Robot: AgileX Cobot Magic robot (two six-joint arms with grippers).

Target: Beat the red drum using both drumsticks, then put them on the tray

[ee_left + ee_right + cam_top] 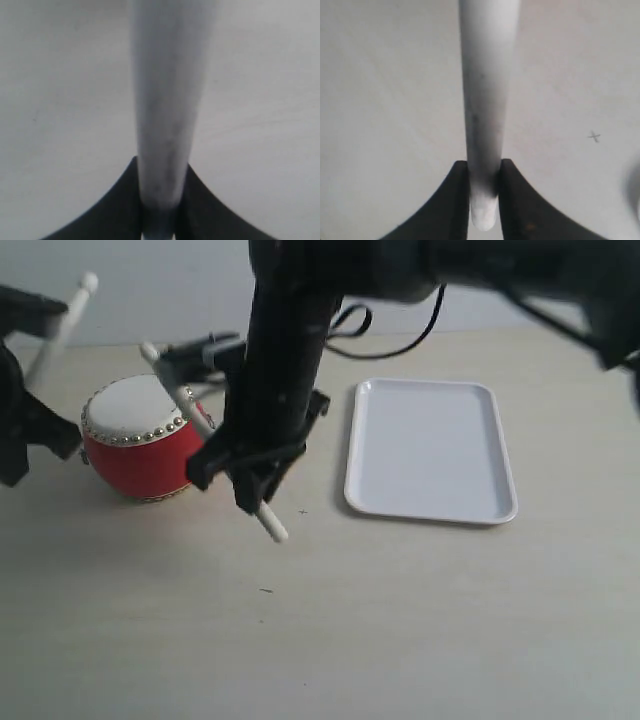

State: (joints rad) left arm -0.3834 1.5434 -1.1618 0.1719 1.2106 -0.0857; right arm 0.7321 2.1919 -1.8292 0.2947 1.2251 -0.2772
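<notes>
Now: left pincer (160, 202) clamped on one drumstick (167, 100), tip raised above the red drum's (140, 455) left side. Right pincer (484, 187) clamped on second drumstick (487, 75), slanting across the drum's right rim; contact unclear. Drum on worktop (400, 620), tray (352, 455) to its right, apart.

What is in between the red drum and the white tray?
In the exterior view, the right gripper hangs between the red drum and the tray, shut on a drumstick. The table under it is bare.
</notes>
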